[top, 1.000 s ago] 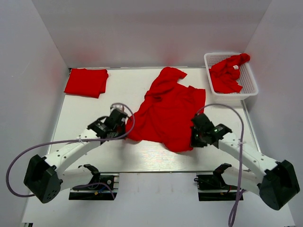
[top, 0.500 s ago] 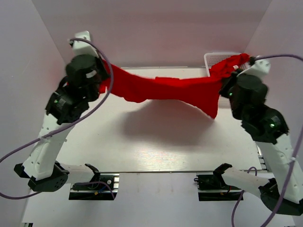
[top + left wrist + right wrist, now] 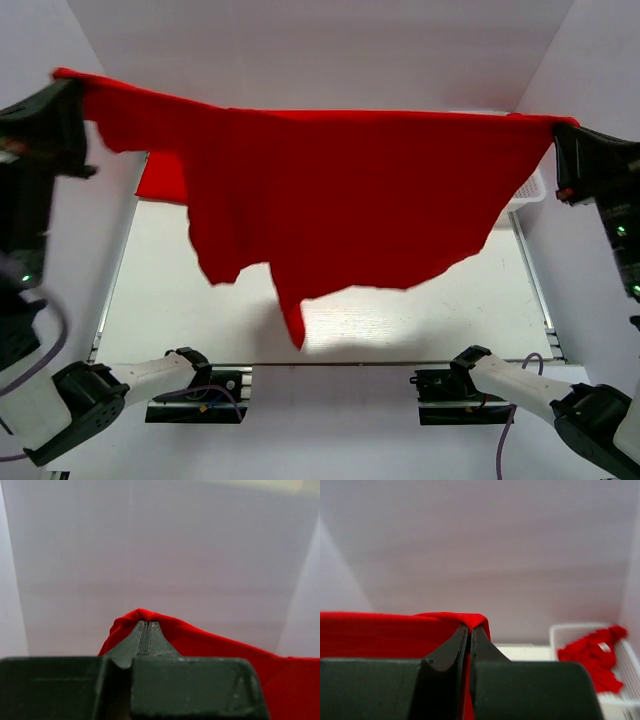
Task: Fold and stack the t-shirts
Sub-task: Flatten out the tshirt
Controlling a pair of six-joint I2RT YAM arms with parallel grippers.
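Above the near part of the table (image 3: 420, 320), you hold one red t-shirt (image 3: 340, 190) stretched in the air between both arms. Its top edge is taut but higher at the left end, and its uneven lower edge and one sleeve hang free, apart from the tabletop as far as the overhead view shows. Your left gripper (image 3: 145, 626) has its jaws pressed together on a bunch of fabric at one end. Your right gripper (image 3: 470, 629) pinches the other end the same way.

This reads as the spreading step: the shirt is lifted and opened out, not yet laid flat. Next you will likely need to lower both ends together and evenly, so it lands smooth for folding.

Farther back, a folded red shirt (image 3: 160, 182) lies at the far left. The white basket (image 3: 560, 632) at the far right holds more crumpled red shirts (image 3: 590, 652).
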